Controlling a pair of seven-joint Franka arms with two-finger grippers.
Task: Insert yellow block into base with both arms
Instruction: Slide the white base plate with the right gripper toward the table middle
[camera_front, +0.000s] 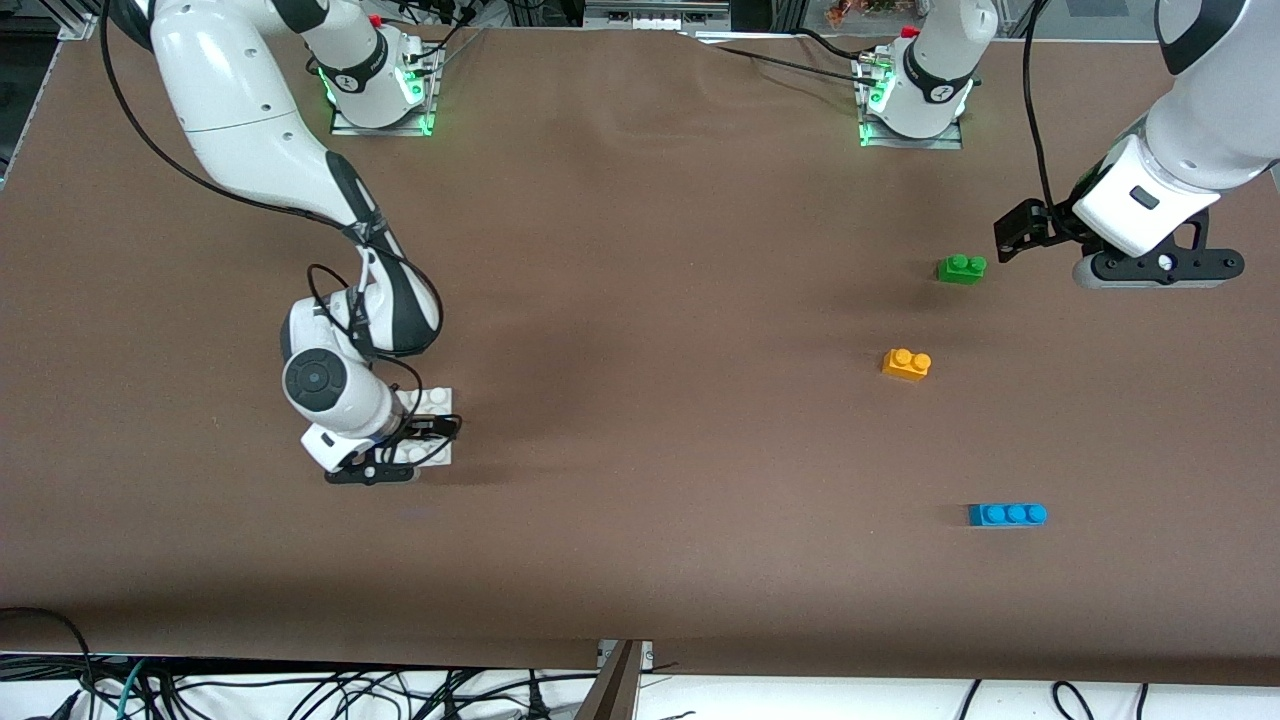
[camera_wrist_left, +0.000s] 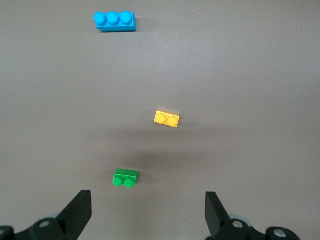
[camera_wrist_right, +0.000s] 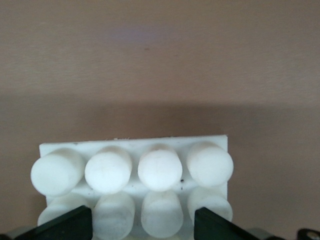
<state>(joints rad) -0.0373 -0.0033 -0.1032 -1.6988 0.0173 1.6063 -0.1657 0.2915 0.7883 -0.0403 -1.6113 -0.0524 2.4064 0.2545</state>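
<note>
The yellow block (camera_front: 906, 364) lies alone on the brown table toward the left arm's end, and it also shows in the left wrist view (camera_wrist_left: 167, 119). The white studded base (camera_front: 432, 402) lies toward the right arm's end. My right gripper (camera_front: 385, 457) is down over the middle of the base. In the right wrist view the gripper (camera_wrist_right: 143, 222) is open, with two studs of the base (camera_wrist_right: 130, 145) between its fingers. My left gripper (camera_front: 1150, 270) hangs open and empty above the table beside the green brick, and it also shows in its own wrist view (camera_wrist_left: 148, 215).
A green two-stud brick (camera_front: 961, 268) lies farther from the front camera than the yellow block. A blue three-stud brick (camera_front: 1007, 514) lies nearer. Both show in the left wrist view, the green one (camera_wrist_left: 125, 178) and the blue one (camera_wrist_left: 115, 21).
</note>
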